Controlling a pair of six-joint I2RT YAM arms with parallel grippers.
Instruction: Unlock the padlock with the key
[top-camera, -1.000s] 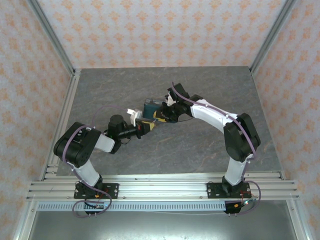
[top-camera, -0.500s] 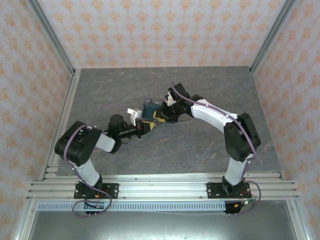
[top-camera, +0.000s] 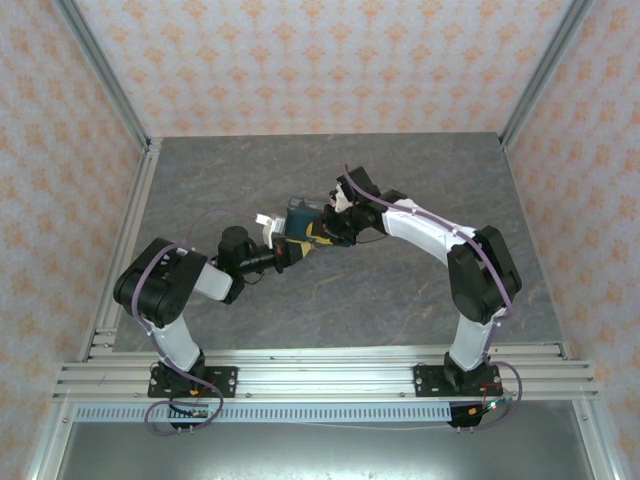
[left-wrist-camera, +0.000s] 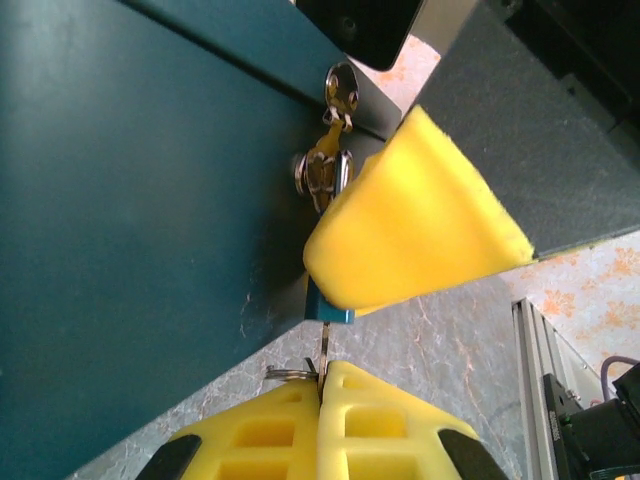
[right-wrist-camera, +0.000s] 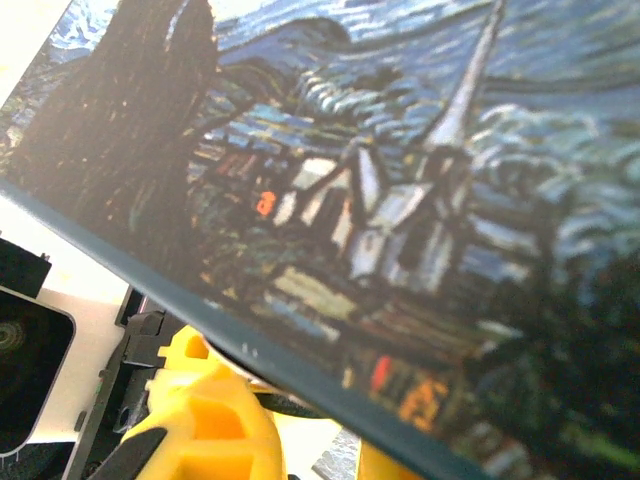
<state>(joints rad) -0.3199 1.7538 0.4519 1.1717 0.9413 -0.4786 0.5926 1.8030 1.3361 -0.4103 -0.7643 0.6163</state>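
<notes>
Padlock: held by right tool at the hasp on the painted tin's side, in the middle of the bench.
Key: thin blade clenched in left tool, aimed at lock, tip hidden.
Right tool: closed on lock, gripping it.
Risk: skewed push could twist key out of pinch.

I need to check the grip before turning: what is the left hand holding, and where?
The left hand pinches what looks like the key by its ring end, the thin blade sticking out towards a small blue piece.
</notes>
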